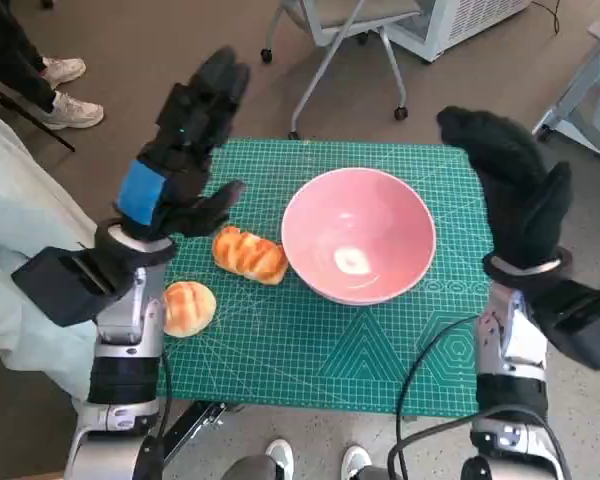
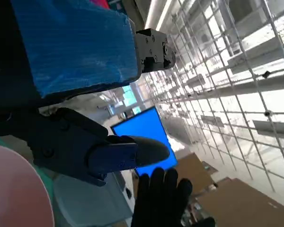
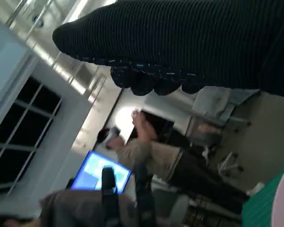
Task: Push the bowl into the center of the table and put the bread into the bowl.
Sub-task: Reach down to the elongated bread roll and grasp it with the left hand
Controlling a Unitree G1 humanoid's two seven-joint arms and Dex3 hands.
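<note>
Pink and already near the middle of the green mat (image 1: 320, 350), the bowl (image 1: 358, 234) looks pushed into place in your head view; both breads remain outside: the long loaf (image 1: 249, 254) touching its rim, the round roll (image 1: 188, 307) nearer the mat's edge. Your left hand (image 1: 180, 160) hovers spread and empty above the loaf; your right hand (image 1: 515, 190) is raised, open. Left wrist view: empty fingers (image 2: 128, 153), bowl edge. Right wrist view: the glove, edges of bowl and mat, a person beyond.

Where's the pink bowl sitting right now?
In the head view the pink bowl sits near the middle of the green mat, slightly toward the robot's right, its rim beside the longer bread roll.
</note>
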